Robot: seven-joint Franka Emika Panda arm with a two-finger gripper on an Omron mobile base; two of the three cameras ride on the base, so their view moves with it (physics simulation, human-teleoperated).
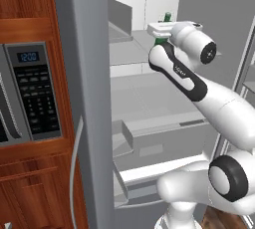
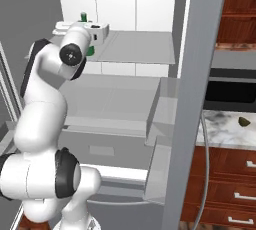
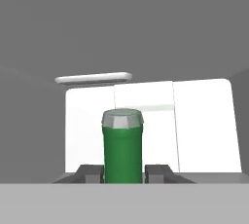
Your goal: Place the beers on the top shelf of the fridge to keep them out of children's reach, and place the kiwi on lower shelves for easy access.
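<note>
L base view: arm reaches deep into the fridge [image 1: 89, 98], door open. Gripper [image 1: 160, 33] sits over the top shelf [image 1: 124, 54], w/ one beer [image 1: 167, 17] — green neck pokes up just behind the hand. 1 bottle counted here. Microwave [image 1: 30, 93] outside fridge, on its near side.

R base view: same beer [image 2: 84, 16] at the gripper [image 2: 92, 36], above the top shelf [image 2: 135, 46]. Lower shelves [image 2: 110, 99] below it, 2 slabs seen. 1 kiwi [image 2: 244, 121] lies on the marble counter [image 2: 225, 129], outside fridge, well apart from the arm.

Hand view: fingers [image 3: 90, 173] pinch the beer [image 3: 122, 150] at the neck, one pad each side, bottle upright. Fridge back wall behind it.

Handling (judgement): glass — stiff, slick, breakable, bottom-heavy; neck grip OK but could swing, so set down gently & upright. Kiwi: light, softish, rolls; take across the short axis.
</note>
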